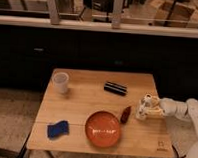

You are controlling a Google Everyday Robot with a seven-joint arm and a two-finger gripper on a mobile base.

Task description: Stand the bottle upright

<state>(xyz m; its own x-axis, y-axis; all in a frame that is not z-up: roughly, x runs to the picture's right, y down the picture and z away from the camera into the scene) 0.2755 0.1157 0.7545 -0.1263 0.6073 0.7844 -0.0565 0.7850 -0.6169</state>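
Camera view: gripper (pixel 147 108) is sitting low over the table's (pixel 80 112) right edge, arm (pixel 183 109) running off frame right. Bottle (pixel 141 114) is at the fingers, just right of a dark red item (pixel 125 114); its outline is merging with the pale gripper, so grip and finger spacing: cannot tell. Orange bowl (pixel 103 129), blue sponge (pixel 57 129), cup (pixel 61 82), black cylinder (pixel 115 88) are lying elsewhere on the table

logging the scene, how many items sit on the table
5: white cup back left, black cylinder back centre, blue sponge front left, orange bowl front centre, red item beside it. The pincer hides the bottle.
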